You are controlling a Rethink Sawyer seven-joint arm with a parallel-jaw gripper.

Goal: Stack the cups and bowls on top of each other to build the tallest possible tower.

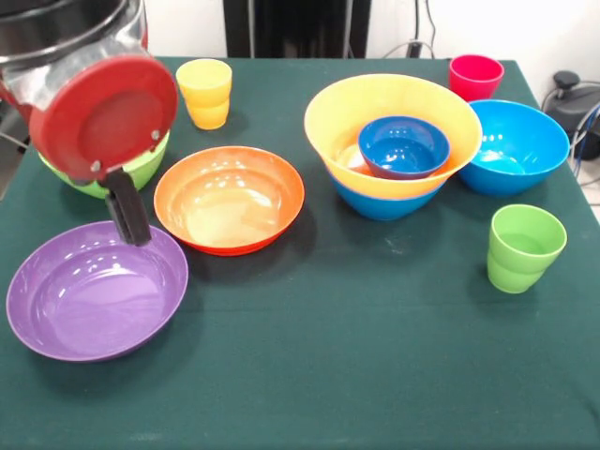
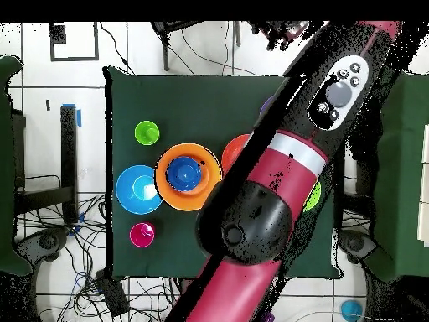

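Tool (image 1: 127, 208), grip state unclear, hangs high in front of wide glossy purple plastic bowl (image 1: 89, 295). Nested blue/yellow-orange bowl tower (image 1: 394, 150) sits well apart across table (image 1: 356, 356).

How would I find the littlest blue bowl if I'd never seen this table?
Look for the big yellow-orange bowl in the middle of the green table, which sits inside another blue bowl. The small blue bowl rests right inside the yellow-orange one. It is darker and much smaller than the light blue bowl standing beside the pile.
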